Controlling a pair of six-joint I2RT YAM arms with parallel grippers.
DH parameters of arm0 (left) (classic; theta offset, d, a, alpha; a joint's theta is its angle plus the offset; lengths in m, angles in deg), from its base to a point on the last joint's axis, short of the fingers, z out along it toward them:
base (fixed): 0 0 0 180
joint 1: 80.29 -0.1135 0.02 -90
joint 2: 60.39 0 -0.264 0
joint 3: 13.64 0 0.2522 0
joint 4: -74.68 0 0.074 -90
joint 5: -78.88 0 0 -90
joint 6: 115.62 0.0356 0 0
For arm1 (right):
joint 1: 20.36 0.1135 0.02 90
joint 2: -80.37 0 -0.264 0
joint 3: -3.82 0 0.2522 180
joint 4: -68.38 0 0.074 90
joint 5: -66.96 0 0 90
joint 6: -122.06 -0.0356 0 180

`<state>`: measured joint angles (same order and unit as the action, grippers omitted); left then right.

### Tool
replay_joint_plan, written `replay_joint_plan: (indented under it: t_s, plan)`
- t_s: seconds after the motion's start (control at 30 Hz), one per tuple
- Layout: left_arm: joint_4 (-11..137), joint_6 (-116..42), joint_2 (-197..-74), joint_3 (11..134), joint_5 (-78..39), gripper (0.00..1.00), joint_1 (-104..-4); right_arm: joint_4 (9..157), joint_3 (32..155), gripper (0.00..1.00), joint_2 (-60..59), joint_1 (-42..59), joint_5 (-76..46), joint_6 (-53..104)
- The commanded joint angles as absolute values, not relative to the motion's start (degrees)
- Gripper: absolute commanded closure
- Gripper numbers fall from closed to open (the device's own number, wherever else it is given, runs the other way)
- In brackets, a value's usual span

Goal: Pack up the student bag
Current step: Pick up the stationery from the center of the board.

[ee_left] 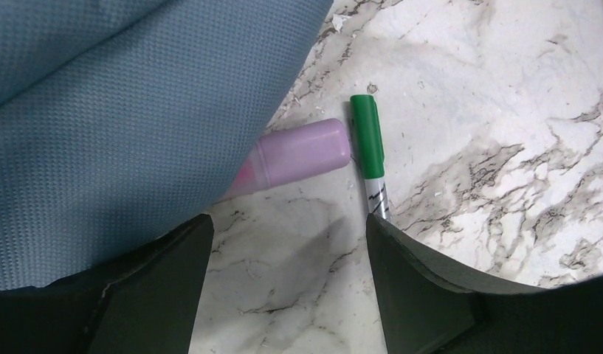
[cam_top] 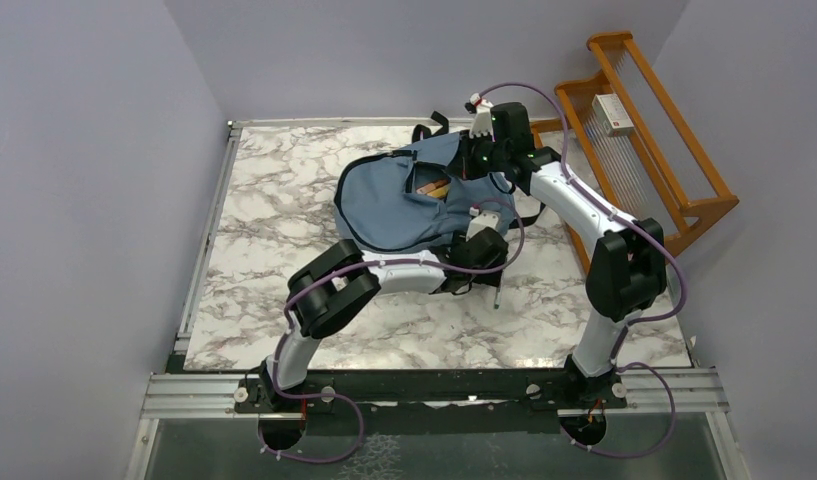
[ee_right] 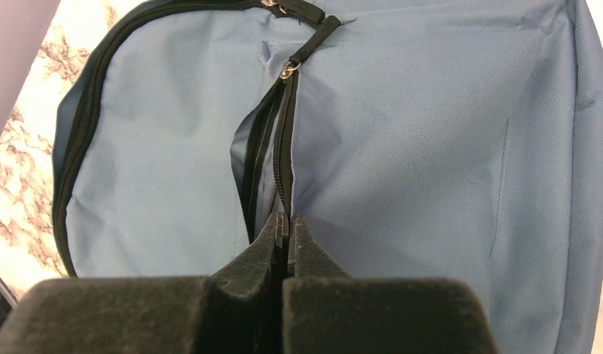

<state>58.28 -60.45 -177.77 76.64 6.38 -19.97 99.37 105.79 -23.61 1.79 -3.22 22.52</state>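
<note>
The bag [cam_top: 394, 195] lies near the worktop's far edge. The right gripper [ee_right: 286, 221] is pinched tight on its zip [ee_right: 282, 147]. The left gripper [ee_left: 287, 230], jaws wide, hangs over a highlighter [ee_left: 302, 151] and a marker [ee_left: 368, 136]. It should centre on one of them before closing.

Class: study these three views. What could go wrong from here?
1. The pink highlighter lies partly under the student bag, close beside the green marker; the open left gripper might catch fabric or knock one pen away.
2. The right gripper pinches the zipper edge; it could slip, letting the opening sag shut.
</note>
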Motion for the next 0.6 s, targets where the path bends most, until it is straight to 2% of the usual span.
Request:
replay_joint_plan:
  t_s: [0.0,0.37,0.57]
  plan:
    - [56.46,-61.76,-177.99,77.67,10.92,0.23,-17.8,99.19,105.99,1.0,-21.67,1.27,-1.79,22.94]
    - [53.07,-60.25,-181.09,81.29,11.96,0.23,-15.38,98.35,105.34,0.99,-21.81,1.26,-1.38,22.83]
    - [48.82,-56.56,-185.76,87.87,12.32,0.24,-14.84,98.48,105.65,0.99,-22.26,1.26,-0.83,22.65]
